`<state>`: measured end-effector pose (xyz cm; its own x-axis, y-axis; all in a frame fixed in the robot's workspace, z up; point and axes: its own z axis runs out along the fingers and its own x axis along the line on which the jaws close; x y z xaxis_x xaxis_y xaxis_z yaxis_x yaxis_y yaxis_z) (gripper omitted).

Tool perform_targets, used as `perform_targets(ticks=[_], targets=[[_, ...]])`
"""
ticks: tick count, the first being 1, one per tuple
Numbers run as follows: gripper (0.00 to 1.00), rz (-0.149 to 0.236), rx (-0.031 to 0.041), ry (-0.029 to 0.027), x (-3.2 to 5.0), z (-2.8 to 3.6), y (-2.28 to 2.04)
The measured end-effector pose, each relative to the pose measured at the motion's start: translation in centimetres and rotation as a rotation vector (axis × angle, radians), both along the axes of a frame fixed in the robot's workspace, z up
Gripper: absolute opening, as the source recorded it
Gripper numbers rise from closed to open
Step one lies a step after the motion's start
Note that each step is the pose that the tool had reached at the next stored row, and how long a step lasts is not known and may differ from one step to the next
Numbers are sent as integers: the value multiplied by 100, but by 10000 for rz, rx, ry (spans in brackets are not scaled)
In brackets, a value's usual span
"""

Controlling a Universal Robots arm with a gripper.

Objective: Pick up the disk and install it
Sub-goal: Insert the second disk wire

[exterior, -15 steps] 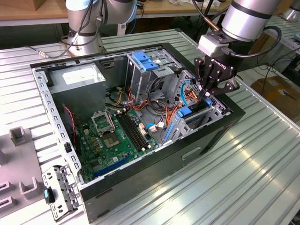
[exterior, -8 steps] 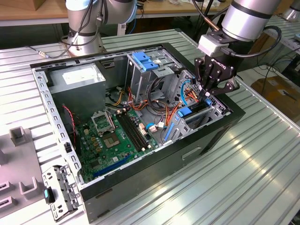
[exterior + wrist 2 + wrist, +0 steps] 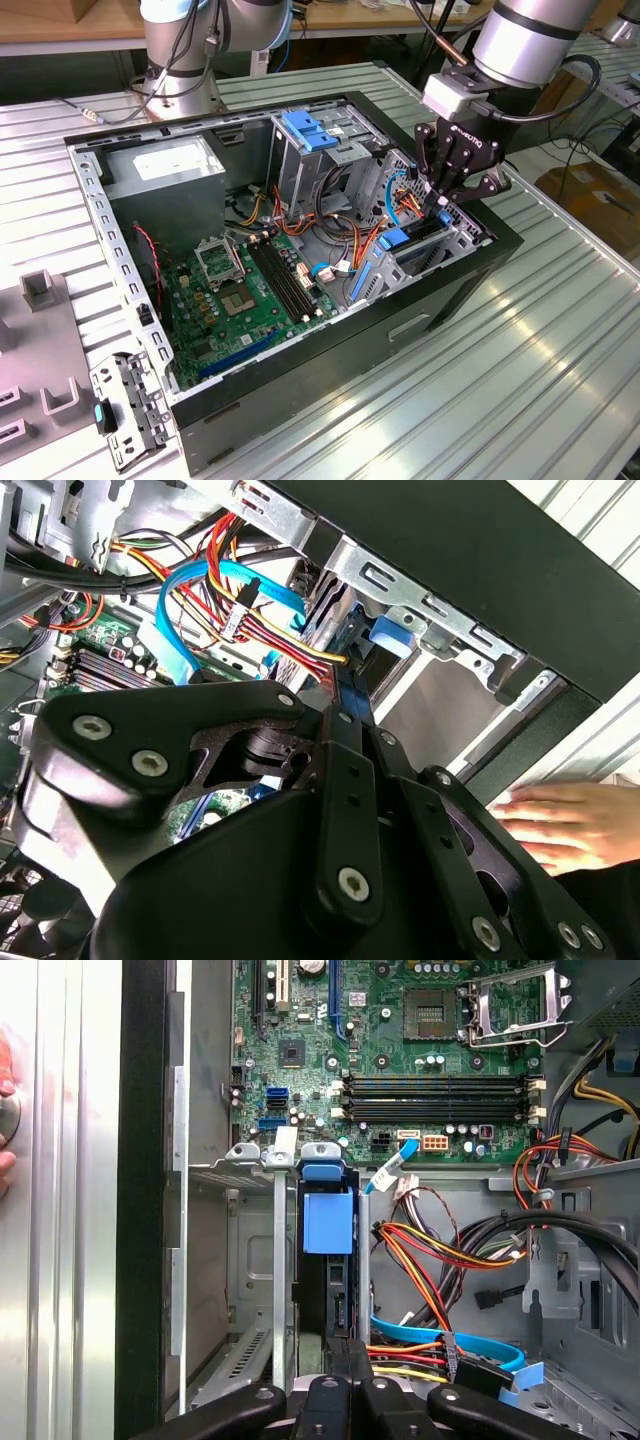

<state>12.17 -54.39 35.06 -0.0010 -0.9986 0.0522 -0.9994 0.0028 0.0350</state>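
Note:
The disk (image 3: 408, 239) stands on edge in a slot of the metal drive cage (image 3: 455, 240) at the open computer case's corner, on the exterior view's right. In the first wrist view I see its blue rail tab (image 3: 328, 1222) and, below it, the dark body (image 3: 336, 1295) between the cage walls. My black gripper (image 3: 440, 203) hangs straight over the cage, its fingers drawn together on the disk's outer end. In the second wrist view the fingers (image 3: 345, 715) run down into the slot beside a blue rail (image 3: 392, 632).
Orange, red and blue cables (image 3: 345, 235) crowd the space beside the cage. The motherboard (image 3: 250, 290), a grey power supply box (image 3: 165, 170) and a tall cage with a blue tab (image 3: 308, 130) fill the case. A person's hand (image 3: 570, 825) rests on the table outside the case wall.

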Motion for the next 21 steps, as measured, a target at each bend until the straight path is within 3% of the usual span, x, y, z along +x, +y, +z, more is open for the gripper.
perform_targets(ticks=[9, 13, 16, 21], targets=[[11, 0, -2, -8, -35, 7, 1], [11, 0, 0, -10, -35, 104, 0], [11, -1, 0, -10, -35, 220, 0], [11, 1, 2, -15, -35, 244, 0]])
